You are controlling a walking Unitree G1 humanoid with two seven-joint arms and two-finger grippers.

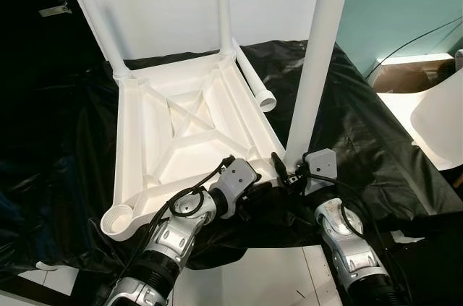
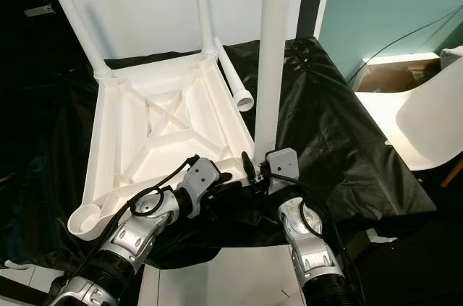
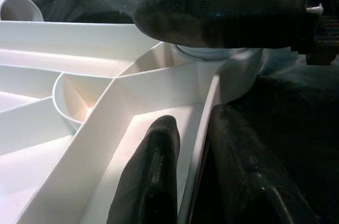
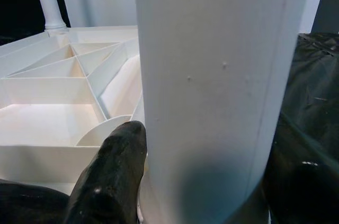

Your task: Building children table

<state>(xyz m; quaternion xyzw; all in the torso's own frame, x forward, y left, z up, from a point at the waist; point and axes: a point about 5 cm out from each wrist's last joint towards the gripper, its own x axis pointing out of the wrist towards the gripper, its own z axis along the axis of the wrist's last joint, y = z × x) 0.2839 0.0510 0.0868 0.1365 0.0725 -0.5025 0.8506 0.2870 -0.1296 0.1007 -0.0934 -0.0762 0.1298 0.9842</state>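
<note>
Three legs (image 1: 92, 9) stand in the upturned tabletop (image 1: 173, 147) on black sheeting (image 1: 362, 139). Our right claw (image 1: 289, 172) grips the near-right leg (image 1: 318, 60); our left claw (image 1: 257, 190) pinches the near rim.

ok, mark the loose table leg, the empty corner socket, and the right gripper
loose table leg (image 1: 255, 82), left eye view, mid-shaft.
empty corner socket (image 1: 119, 220), left eye view, its rim.
right gripper (image 1: 289, 171), left eye view, between fingertips.

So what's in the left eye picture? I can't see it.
A white table lies upside down on black sheeting. The right gripper holds an upright leg at its near corner, and the left gripper grips the rim beside it.
</note>
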